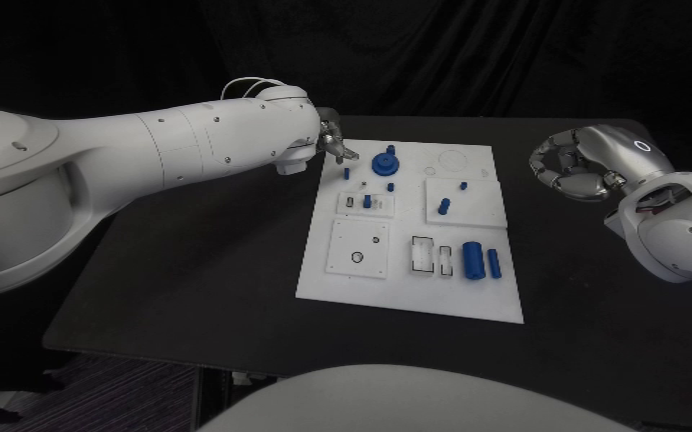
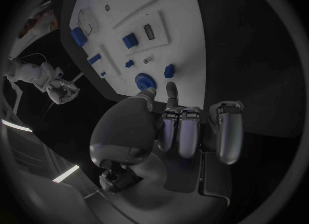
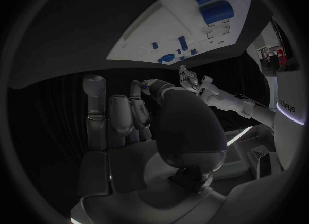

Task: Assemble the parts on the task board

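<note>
The task board (image 1: pixel 411 282) lies flat in the middle of the black table (image 1: pixel 202 262), a white plate with raised white panels and small blue parts spread over it. A round blue part (image 1: pixel 385 164) stands near the board's far left corner, with a slim blue peg (image 1: pixel 391 148) just behind it. Nearer the robot, two blue cylinders (image 1: pixel 473 260) lie side by side close to the board's right edge, beside a rectangular white recess (image 1: pixel 424 253). A small blue block (image 1: pixel 444 205) sits on the right-hand raised panel, and a square panel with a dark hole (image 1: pixel 359 249) occupies the near left part. The left hand (image 1: pixel 335 142) hovers at the board's far left corner, close to the round blue part; the left wrist view shows its index finger reaching out and the other fingers folded in toward the palm, with nothing between them and the thumb tip just short of the round part (image 2: pixel 144 82). The right hand (image 1: pixel 577 167) hangs above the table off the board's right edge, well apart from the parts, its fingers (image 3: pixel 122 118) loosely curled and gripping nothing.
</note>
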Robot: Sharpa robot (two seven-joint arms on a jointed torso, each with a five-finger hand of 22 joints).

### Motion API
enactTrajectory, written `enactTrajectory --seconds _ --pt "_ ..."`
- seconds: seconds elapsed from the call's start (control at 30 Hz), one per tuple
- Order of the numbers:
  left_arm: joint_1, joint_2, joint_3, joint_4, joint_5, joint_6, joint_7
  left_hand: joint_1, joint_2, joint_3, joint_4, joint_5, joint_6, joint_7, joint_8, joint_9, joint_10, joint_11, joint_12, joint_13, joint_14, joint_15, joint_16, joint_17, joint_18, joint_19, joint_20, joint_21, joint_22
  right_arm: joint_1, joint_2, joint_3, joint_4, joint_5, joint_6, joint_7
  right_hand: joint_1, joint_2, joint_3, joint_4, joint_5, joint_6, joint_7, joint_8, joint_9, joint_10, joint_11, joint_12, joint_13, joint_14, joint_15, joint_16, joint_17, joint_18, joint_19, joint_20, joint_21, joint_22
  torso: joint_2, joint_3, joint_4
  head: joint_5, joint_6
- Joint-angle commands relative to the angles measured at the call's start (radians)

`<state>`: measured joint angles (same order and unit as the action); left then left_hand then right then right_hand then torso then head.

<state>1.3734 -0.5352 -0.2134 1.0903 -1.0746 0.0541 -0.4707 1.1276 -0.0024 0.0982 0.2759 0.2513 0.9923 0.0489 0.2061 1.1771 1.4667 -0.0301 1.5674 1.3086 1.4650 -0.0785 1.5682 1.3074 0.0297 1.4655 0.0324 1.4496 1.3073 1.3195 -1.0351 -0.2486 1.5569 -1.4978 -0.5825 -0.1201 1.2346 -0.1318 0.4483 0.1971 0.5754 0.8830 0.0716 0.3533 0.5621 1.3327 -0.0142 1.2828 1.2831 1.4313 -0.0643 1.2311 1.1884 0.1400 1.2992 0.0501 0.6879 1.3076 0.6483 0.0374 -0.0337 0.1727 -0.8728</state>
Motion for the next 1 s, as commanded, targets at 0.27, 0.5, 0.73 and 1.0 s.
enactTrajectory --seconds 0.27,0.5,0.73,1.0 --pt "-0.008 0.012 0.001 -0.024 -0.003 0.033 -0.006 0.009 0.000 -0.004 -0.003 0.002 -0.013 0.000 -0.002 0.003 0.104 0.010 0.003 0.262 0.106 0.007 0.003 0.263 0.003 0.039 0.008 -0.011 0.215 -0.002 -0.002 0.001 0.000 -0.006 -0.005 -0.006 -0.003 0.000 -0.003 -0.003 0.002 0.004 0.000 0.005 0.002 -0.001 0.000 -0.005 -0.001 -0.003 -0.003 -0.004 -0.002 -0.001 0.000 -0.003 -0.002 0.079 -0.001 0.0007 0.0001 -0.001 0.000" --pt "-0.014 0.017 0.001 -0.033 -0.003 0.038 -0.005 0.005 0.001 -0.007 0.001 -0.003 -0.015 0.002 -0.002 0.005 0.104 0.012 0.003 0.262 0.106 0.008 0.003 0.263 0.004 0.037 0.008 -0.015 0.214 -0.002 -0.001 0.001 -0.002 -0.006 -0.007 -0.006 -0.017 0.003 -0.004 0.009 0.003 0.000 0.001 0.003 0.002 -0.002 0.001 -0.007 -0.002 -0.003 -0.002 -0.005 -0.002 -0.001 0.001 -0.003 -0.004 0.079 -0.001 -0.0001 -0.0015 0.003 0.000" --pt "-0.019 0.020 0.001 -0.042 -0.003 0.042 -0.001 0.001 0.002 -0.011 0.004 -0.011 -0.017 0.003 -0.003 0.006 0.104 0.013 0.003 0.262 0.106 0.009 0.003 0.263 0.005 0.035 0.009 -0.018 0.213 -0.002 0.000 0.001 -0.004 -0.006 -0.005 -0.006 -0.025 0.004 -0.005 0.017 0.003 -0.002 0.001 0.002 0.002 -0.001 0.001 -0.006 -0.002 -0.003 -0.002 -0.006 -0.002 -0.001 0.001 -0.002 -0.006 0.078 -0.001 -0.0002 -0.0014 0.004 0.000" --pt "-0.021 0.026 0.001 -0.047 -0.003 0.051 0.003 -0.003 0.004 -0.014 0.007 -0.017 -0.025 0.006 -0.007 0.006 0.104 0.015 0.003 0.262 0.106 0.011 0.003 0.263 0.007 0.030 0.011 -0.027 0.210 -0.002 0.003 0.001 -0.005 -0.006 -0.003 -0.006 -0.025 0.003 -0.004 0.017 0.003 -0.002 0.001 0.002 0.002 -0.001 0.001 -0.006 -0.002 -0.002 -0.002 -0.005 -0.002 -0.001 0.001 -0.002 -0.007 0.078 -0.001 -0.0006 -0.0004 0.003 0.000"
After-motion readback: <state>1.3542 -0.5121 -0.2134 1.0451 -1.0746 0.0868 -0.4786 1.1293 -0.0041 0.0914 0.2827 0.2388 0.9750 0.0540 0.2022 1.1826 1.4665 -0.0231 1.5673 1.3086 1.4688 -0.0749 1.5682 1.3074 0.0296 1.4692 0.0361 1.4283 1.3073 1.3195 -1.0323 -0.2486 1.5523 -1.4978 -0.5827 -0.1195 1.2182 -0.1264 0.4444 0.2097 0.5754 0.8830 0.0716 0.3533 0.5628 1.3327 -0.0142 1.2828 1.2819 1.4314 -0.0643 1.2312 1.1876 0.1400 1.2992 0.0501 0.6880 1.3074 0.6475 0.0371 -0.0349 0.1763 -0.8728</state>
